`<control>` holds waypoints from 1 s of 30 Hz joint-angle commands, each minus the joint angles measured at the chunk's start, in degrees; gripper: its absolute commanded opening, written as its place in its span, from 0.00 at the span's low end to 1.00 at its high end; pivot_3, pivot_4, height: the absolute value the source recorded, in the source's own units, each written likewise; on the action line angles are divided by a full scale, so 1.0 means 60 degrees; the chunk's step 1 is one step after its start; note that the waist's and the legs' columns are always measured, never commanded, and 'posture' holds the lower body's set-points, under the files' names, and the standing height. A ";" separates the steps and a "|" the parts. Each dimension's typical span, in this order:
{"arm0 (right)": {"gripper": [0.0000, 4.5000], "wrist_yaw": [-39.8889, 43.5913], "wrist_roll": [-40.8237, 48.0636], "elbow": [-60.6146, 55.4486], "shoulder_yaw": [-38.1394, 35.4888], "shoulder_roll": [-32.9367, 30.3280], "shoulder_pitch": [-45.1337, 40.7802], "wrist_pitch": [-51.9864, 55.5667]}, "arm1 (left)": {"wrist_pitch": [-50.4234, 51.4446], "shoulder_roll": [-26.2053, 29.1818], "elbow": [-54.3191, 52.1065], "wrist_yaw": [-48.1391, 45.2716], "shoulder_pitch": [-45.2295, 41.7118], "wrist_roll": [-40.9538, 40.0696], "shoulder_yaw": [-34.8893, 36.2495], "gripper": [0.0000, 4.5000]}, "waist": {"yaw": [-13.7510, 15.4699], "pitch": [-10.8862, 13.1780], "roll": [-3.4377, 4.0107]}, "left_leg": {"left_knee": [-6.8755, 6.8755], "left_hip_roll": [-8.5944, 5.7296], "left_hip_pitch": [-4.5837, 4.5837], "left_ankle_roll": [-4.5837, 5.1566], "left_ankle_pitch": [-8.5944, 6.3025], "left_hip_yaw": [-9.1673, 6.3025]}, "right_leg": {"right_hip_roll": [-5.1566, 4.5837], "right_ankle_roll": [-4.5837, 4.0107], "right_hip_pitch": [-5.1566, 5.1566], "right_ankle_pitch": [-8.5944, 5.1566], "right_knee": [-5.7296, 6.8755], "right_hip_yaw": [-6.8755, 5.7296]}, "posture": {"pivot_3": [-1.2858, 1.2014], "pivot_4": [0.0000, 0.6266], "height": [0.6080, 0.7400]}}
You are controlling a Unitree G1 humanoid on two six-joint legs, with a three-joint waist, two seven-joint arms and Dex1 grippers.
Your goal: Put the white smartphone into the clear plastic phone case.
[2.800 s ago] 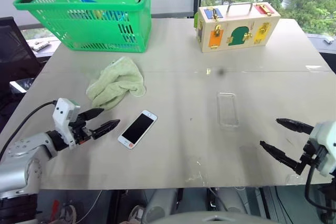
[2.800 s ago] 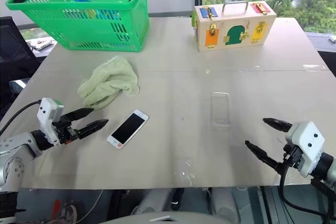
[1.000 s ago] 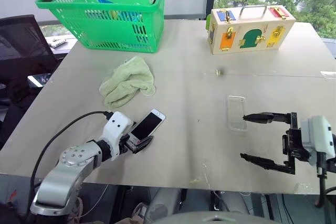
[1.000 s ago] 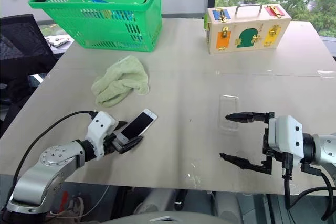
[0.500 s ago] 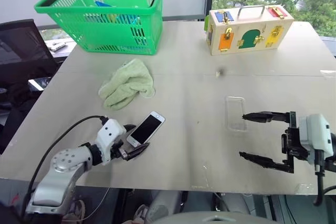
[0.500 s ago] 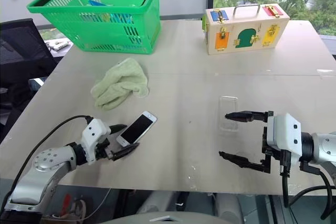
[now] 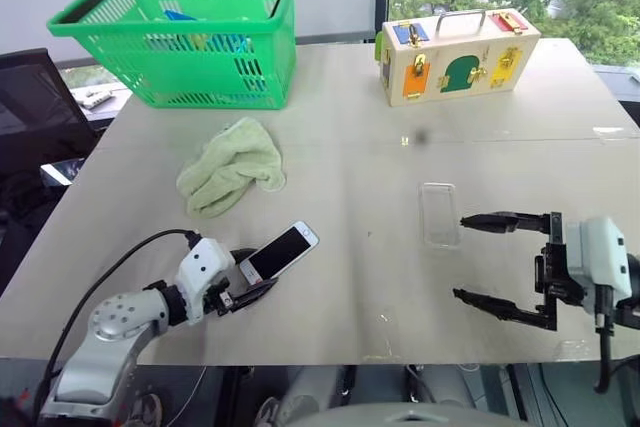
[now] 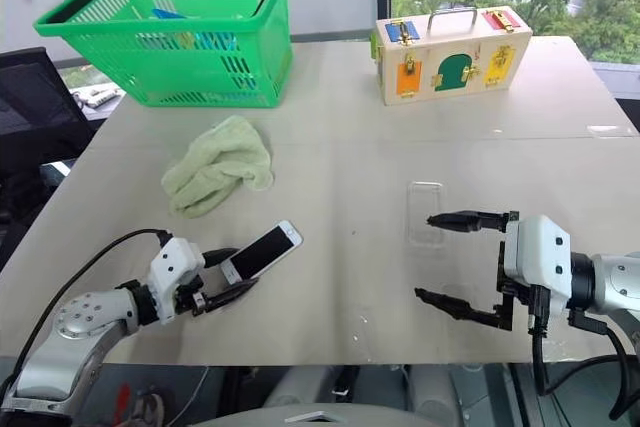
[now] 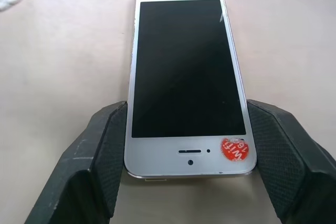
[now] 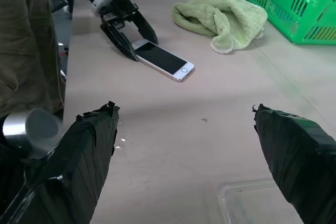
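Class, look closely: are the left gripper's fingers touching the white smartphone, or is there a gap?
Touching. In the left wrist view, both black fingers press flush against the long edges of the white smartphone, with no gap on either side.

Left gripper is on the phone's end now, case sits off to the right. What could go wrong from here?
1. The left gripper pinches the white smartphone only at its earpiece end, so it may pivot or slip when lifted.
2. The clear plastic phone case lies loose and may slide during insertion; the right gripper hangs open beside it, not pinning it.
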 commanded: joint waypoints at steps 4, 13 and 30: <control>1.00 -0.0859 0.0202 -0.0427 -0.0306 0.0198 0.0071 0.0324 | 0.1579 0.0875 -0.0946 -0.1706 -0.1678 -0.1203 -0.0630 0.64 | 0.0152 0.0091 -0.0114 | 0.0013 0.0000 -0.0023 -0.0001 0.0001 -0.0020 | 0.0005 -0.0023 -0.0009 0.0016 -0.0002 -0.0027 | 0.52 0.24 1.00; 1.00 -0.2795 0.0390 -0.1013 -0.1181 0.0524 0.0913 0.1744 | 0.2502 -0.0693 0.0392 -0.2459 -0.6181 -0.0273 -0.3595 0.64 | 0.0142 0.0130 -0.0151 | 0.0045 -0.0003 -0.0039 0.0022 0.0018 -0.0024 | 0.0025 -0.0006 -0.0005 0.0049 -0.0001 -0.0027 | 0.52 0.24 1.00; 1.00 -0.4271 0.1265 -0.2678 -0.2871 0.0609 0.3576 0.1682 | 0.2699 -0.3230 0.3055 -0.3011 -0.8791 0.1831 -0.6399 0.64 | -0.0012 0.0160 -0.0192 | 0.0074 -0.0004 -0.0042 0.0041 0.0029 -0.0036 | 0.0025 0.0039 0.0012 0.0074 0.0003 -0.0033 | 0.52 0.24 1.00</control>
